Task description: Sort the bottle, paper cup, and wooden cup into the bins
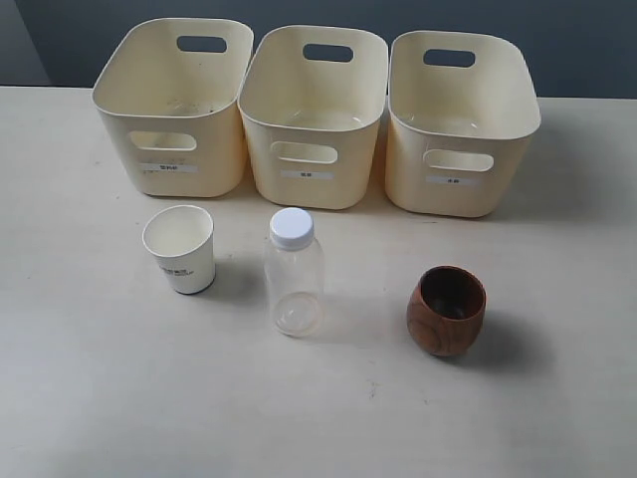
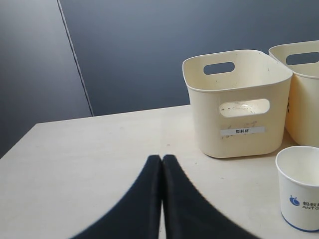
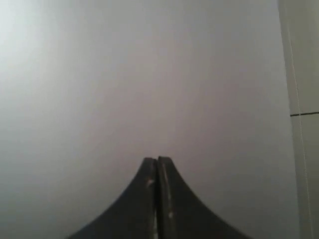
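The small clear plastic bottle with a white screw cap (image 1: 294, 271) stands upright in the middle of the pale, smooth tabletop (image 1: 100, 388). The small white paper cup (image 1: 180, 248) stands near it on the left. The round reddish-brown wooden cup (image 1: 446, 310) stands farther off on the right. None of the three touch, and both cups have their mouths up.

The tabletop has a few tiny marks. Behind it is a dark blue-grey wall (image 2: 149, 50).

At the back of the tabletop, three cream plastic bins (image 1: 309, 184) sit side by side, very close together. Each has oval handle holes and a small white label. A bare bottom shows inside each bin. The paper cup is white inside and the wooden cup is dark inside. The bottle is see-through all the way down.

The left hand (image 2: 162, 158) is closed with its two black fingers (image 2: 144, 199) pressed together, holding nothing. It is over the tabletop, near the paper cup and one bin. The right hand (image 3: 157, 159) is closed too, holding nothing. Behind it is something plain and pale grey, maybe a wall, but the view is too blurry to tell.
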